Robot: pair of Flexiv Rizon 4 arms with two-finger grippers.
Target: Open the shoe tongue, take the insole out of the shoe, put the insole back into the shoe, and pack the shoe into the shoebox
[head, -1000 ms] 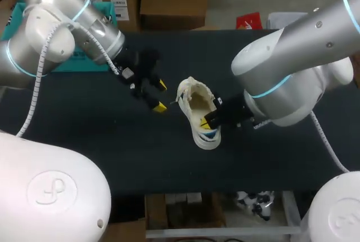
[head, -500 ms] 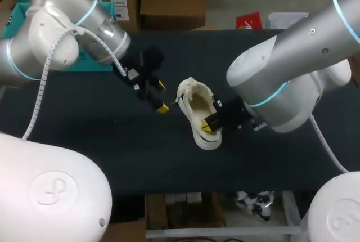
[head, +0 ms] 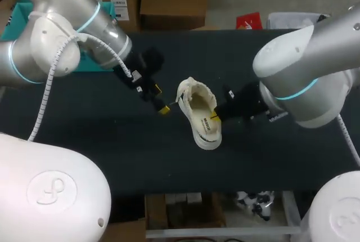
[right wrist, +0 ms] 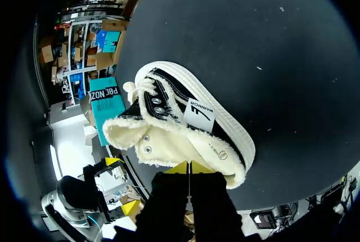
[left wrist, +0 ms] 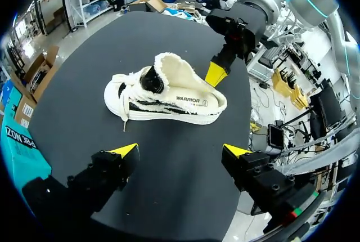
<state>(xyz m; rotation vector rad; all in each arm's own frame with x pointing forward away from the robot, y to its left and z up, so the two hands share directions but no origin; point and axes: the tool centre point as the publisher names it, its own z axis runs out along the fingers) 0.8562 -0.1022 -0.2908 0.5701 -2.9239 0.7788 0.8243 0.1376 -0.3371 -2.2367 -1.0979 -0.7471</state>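
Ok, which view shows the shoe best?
The left wrist view: the whole shoe shows close, toe to heel, unblocked. The head view shows it small from above; the right wrist view shows one side, ahead of the right gripper.

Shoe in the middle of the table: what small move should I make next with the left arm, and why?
Probably ease the left gripper forward and down to the front of the shoe. It hangs open, short of the shoe and touching nothing. The insole lies inside the shoe, and the right gripper sits shut by the heel rim, so the front end looks free to take.
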